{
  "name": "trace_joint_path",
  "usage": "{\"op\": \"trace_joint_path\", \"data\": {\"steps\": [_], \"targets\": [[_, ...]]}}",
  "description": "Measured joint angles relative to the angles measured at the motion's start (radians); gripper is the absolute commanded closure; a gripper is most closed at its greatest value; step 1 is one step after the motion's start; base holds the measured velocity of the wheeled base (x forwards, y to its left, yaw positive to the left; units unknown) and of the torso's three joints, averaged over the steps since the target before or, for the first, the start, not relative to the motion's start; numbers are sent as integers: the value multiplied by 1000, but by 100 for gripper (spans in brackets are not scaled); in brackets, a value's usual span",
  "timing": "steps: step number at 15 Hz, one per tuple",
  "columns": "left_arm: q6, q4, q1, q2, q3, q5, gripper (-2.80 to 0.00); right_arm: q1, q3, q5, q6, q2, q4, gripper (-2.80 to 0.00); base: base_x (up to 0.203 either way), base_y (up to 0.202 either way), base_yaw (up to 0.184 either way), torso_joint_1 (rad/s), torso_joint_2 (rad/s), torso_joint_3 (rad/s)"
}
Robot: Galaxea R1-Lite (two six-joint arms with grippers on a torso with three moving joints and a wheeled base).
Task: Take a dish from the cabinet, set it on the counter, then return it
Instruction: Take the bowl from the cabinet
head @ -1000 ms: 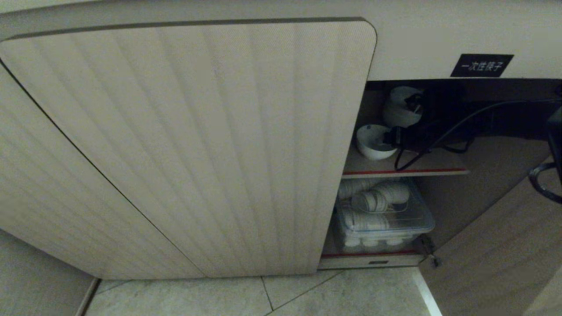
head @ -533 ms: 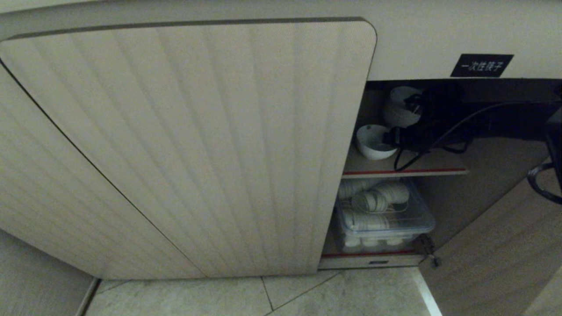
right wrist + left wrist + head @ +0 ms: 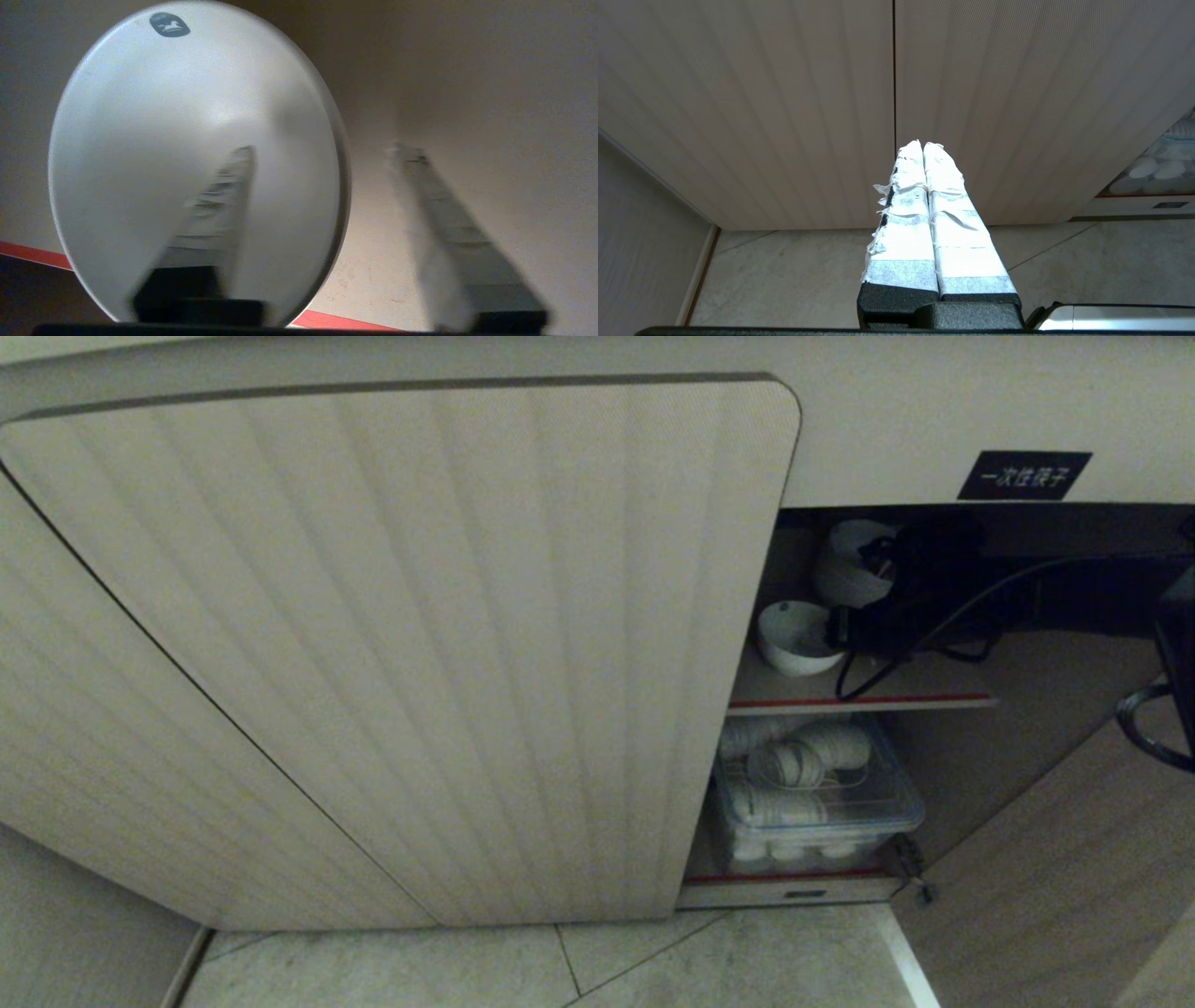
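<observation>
Right gripper (image 3: 322,154): you have it inside the cabinet (image 3: 887,420), on the upper shelf (image 3: 868,693); its fingers are spread, one finger (image 3: 219,200) lying across the inside of the dish, the other out past the rim over the shelf floor, so the rim stands between them with a gap on the outer side.
Dish (image 3: 795,637): you will find it at the left end of the upper shelf, just beside the closed fluted door (image 3: 401,644); small, round, white, with a small dark mark (image 3: 169,24) near its rim, too blurred to read.
Left gripper (image 3: 923,144): your other arm hangs outside the cabinet, in front of the closed doors and above the floor tiles (image 3: 794,275), its white-taped fingers pressed together on nothing.
Label (image 3: 1024,475): black plate above the opening, white Chinese characters reading 一次性筷子.
Below the shelf: a clear plastic bin (image 3: 822,803) of stacked white bowls sits on the cabinet's bottom level.
</observation>
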Motion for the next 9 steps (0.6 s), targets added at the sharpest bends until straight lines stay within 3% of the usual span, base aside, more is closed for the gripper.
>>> {"op": "trace_joint_path", "data": {"steps": [9], "targets": [[0,0,0,0,0,0,0,1,0,2,2,0,-1,0,0,0,0,0,0,0]]}}
